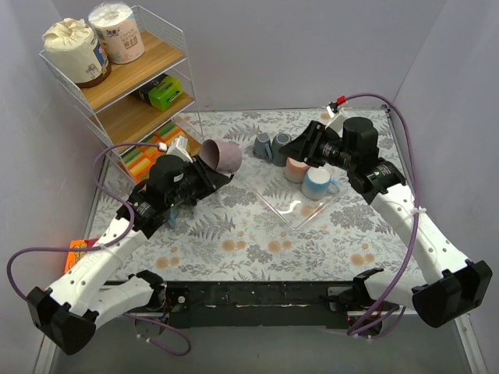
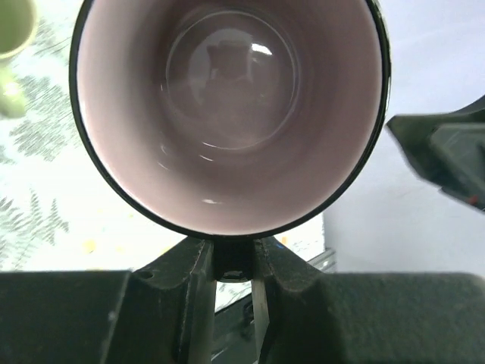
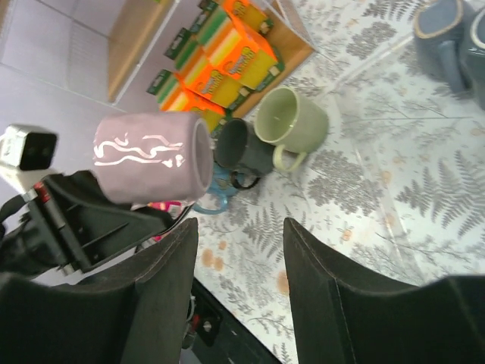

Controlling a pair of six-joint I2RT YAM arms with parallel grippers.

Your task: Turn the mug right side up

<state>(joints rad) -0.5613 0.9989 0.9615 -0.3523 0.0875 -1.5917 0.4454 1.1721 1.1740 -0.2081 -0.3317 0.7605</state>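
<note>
A mauve mug (image 1: 224, 156) with a white squiggle hangs in the air on its side, left of the table's middle. My left gripper (image 1: 204, 173) is shut on its handle. In the left wrist view the mug's pale pink inside (image 2: 227, 114) faces the camera, and the dark handle sits clamped in my left gripper (image 2: 233, 262). The right wrist view shows the mug (image 3: 151, 155) from the side, its mouth to the left. My right gripper (image 1: 300, 146) is open and empty above the tray's far edge; its view (image 3: 241, 227) looks down on mugs and tablecloth.
A clear tray (image 1: 300, 204) holds a pink mug (image 1: 295, 169) and a blue-and-white mug (image 1: 318, 183). Two grey-blue mugs (image 1: 269, 146) lie behind it. Green (image 3: 292, 117), dark grey (image 3: 242, 145) and blue (image 3: 208, 199) mugs sit under the left arm. A wire shelf rack (image 1: 117, 78) stands far left.
</note>
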